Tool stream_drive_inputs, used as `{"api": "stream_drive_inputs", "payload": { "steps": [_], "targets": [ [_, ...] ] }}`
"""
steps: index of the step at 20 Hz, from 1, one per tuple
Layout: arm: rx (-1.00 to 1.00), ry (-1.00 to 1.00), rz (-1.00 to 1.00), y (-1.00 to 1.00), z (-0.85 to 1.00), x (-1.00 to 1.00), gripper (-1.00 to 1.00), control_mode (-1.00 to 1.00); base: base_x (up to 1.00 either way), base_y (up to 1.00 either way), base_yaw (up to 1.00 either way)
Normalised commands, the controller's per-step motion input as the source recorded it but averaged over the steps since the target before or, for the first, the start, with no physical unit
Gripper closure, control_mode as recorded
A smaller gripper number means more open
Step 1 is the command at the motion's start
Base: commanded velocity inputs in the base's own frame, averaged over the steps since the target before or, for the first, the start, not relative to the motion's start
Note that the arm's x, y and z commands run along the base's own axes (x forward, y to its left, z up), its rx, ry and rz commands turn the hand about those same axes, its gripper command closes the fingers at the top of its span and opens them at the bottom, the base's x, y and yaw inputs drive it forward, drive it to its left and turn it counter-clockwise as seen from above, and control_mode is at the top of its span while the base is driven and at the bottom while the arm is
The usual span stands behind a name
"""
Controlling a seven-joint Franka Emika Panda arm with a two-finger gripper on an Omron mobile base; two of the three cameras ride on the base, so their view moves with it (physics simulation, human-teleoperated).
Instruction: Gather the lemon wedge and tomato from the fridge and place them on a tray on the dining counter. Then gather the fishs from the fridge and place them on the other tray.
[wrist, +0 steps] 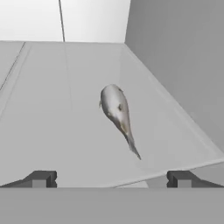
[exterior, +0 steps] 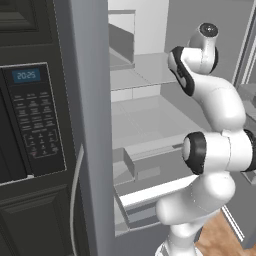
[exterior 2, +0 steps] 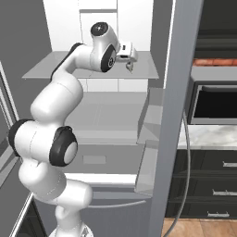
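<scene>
A single fish (wrist: 117, 110), grey-silver with an olive-tan back, lies flat on a pale grey fridge shelf (wrist: 52, 122); its rounded head points toward the far white back wall and its thin tail trails toward the near edge of the shelf, slightly to the right; it rests slightly right of the middle of the shelf, well clear of the grey side wall (wrist: 183, 65); nothing else lies beside it on the shelf.

The gripper (wrist: 111, 178) hangs just short of the near shelf edge, looking along the shelf at the fish; its two dark fingertips (wrist: 41, 178) stand spread wide, one on each side, with the fish well ahead of them and between their lines; nothing is pinched and nothing touches the fish.

In the right base view the gripper (exterior 2: 128, 59) sits at the upper shelf (exterior 2: 46, 67) inside the open fridge (exterior 2: 115, 111), with the white arm (exterior 2: 60, 102) bent up from the lower left and reaching to that height; the fridge's right door (exterior 2: 173, 115) stands open just to the right, edge-on, with a curved handle (exterior 2: 186, 157) on it; beyond it, a microwave (exterior 2: 215, 102) sits over dark cabinets (exterior 2: 203, 185).

In the left base view the left door (exterior: 87, 125) stands open beside a dark oven panel (exterior: 32, 120) showing a lit clock.
</scene>
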Motion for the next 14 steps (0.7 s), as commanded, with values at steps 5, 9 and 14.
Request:
{"api": "stream_drive_inputs", "payload": {
  "steps": [5,9,14],
  "targets": [
    [0.0,0.05,0.0,-0.35,-0.23,0.23,-1.0,-1.0,0.0,0.0,0.0],
    [0.0,0.02,0.0,-0.06,-0.2,0.16,-1.0,-1.0,0.0,0.0,0.0],
    [0.01,0.0,0.0,0.0,-0.03,0.16,-1.0,-1.0,0.0,0.0,0.0]
  ]
}}
